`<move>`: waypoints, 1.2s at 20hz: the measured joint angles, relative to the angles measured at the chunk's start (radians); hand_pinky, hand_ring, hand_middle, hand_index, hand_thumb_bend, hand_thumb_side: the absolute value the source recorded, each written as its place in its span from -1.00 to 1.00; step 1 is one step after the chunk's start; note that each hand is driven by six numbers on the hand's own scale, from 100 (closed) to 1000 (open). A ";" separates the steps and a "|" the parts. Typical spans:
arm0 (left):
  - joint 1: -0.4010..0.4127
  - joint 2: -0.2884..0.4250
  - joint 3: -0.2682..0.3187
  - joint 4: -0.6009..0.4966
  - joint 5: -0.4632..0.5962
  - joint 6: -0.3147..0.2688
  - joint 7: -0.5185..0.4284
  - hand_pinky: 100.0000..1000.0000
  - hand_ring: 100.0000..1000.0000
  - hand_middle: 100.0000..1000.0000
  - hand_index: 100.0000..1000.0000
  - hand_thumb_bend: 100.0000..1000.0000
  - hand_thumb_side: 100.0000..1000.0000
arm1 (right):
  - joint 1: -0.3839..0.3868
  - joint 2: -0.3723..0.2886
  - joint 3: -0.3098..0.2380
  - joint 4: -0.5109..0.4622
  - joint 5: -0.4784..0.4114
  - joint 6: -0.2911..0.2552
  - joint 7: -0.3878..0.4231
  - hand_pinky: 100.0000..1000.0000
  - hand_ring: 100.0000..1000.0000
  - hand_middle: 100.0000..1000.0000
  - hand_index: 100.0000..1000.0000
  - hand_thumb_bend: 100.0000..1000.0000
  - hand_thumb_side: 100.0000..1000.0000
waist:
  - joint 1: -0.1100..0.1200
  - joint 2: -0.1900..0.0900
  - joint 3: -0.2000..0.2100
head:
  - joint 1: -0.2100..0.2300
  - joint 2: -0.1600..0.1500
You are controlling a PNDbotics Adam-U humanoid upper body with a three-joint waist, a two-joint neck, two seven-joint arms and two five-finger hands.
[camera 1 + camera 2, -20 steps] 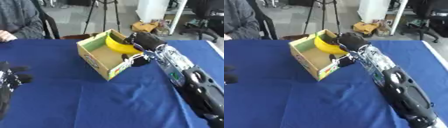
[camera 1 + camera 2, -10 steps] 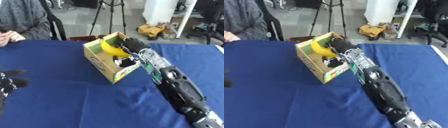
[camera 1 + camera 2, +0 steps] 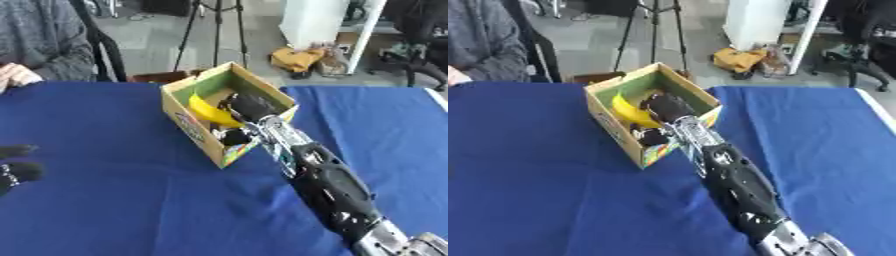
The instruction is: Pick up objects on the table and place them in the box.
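An open cardboard box (image 3: 197,131) with a green inside stands on the blue table (image 3: 105,200), turned at an angle. A yellow banana (image 3: 208,112) is held inside it, clear of the left wall. My right hand (image 3: 251,106) reaches into the box from the lower right, with its fingers over the banana's right end and the thumb (image 3: 233,136) curled below it. My left hand (image 3: 17,169) rests at the left edge of the left eye view, its fingers relaxed and holding nothing.
The blue cloth stretches wide on every side of the box. The table's far edge (image 3: 367,88) runs just behind the box. Beyond it stand a tripod (image 3: 214,30) and a white cabinet (image 3: 319,22) on the floor.
The camera has shifted, so the box shows nearer the middle. The banana has gone from above the box rim down inside the box, with my right hand holding it.
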 measured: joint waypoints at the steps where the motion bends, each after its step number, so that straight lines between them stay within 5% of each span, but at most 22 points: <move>1: 0.000 0.000 0.000 0.000 0.000 0.000 0.000 0.35 0.20 0.36 0.32 -0.59 1.00 | 0.000 0.001 0.000 0.008 0.000 -0.005 0.007 0.30 0.39 0.57 0.72 -1.00 0.56 | 0.000 0.000 -0.001 | 0.000 0.000; 4: 0.000 0.000 0.000 0.000 0.000 0.000 0.000 0.35 0.20 0.36 0.32 -0.59 1.00 | 0.000 0.003 0.000 0.012 0.000 -0.012 0.039 0.46 0.62 0.83 0.86 -0.82 0.68 | 0.000 0.000 -0.002 | 0.000 0.000; 8: 0.000 0.000 0.000 0.000 0.000 0.000 0.000 0.35 0.20 0.36 0.32 -0.59 1.00 | 0.000 0.005 0.001 -0.010 0.000 -0.001 0.046 0.48 0.64 0.86 0.86 -0.81 0.73 | 0.002 0.000 -0.005 | 0.000 0.000; 10: 0.000 0.000 0.000 0.000 0.000 0.000 0.000 0.35 0.20 0.36 0.32 -0.59 1.00 | 0.000 0.006 0.000 -0.036 -0.001 0.013 0.030 0.38 0.47 0.63 0.74 -1.00 0.58 | 0.003 0.001 -0.008 | 0.000 0.000; 15: 0.000 -0.001 0.002 0.000 0.000 -0.002 0.003 0.35 0.19 0.35 0.32 -0.59 1.00 | -0.008 0.005 -0.033 -0.154 -0.046 0.051 -0.044 0.20 0.16 0.24 0.52 -1.00 0.28 | 0.004 0.010 -0.039 | 0.016 -0.001; 19: 0.005 -0.001 0.015 0.000 -0.001 -0.005 0.014 0.35 0.19 0.35 0.32 -0.59 1.00 | 0.019 -0.008 -0.053 -0.266 -0.110 0.028 -0.113 0.16 0.07 0.10 0.41 -1.00 0.63 | 0.008 0.015 -0.085 | 0.046 -0.003; 24: 0.017 -0.001 0.041 0.000 -0.007 -0.011 0.039 0.35 0.19 0.35 0.32 -0.59 1.00 | 0.147 -0.009 -0.031 -0.404 -0.194 -0.030 -0.198 0.13 0.04 0.06 0.38 -1.00 0.75 | 0.012 0.037 -0.162 | 0.103 -0.013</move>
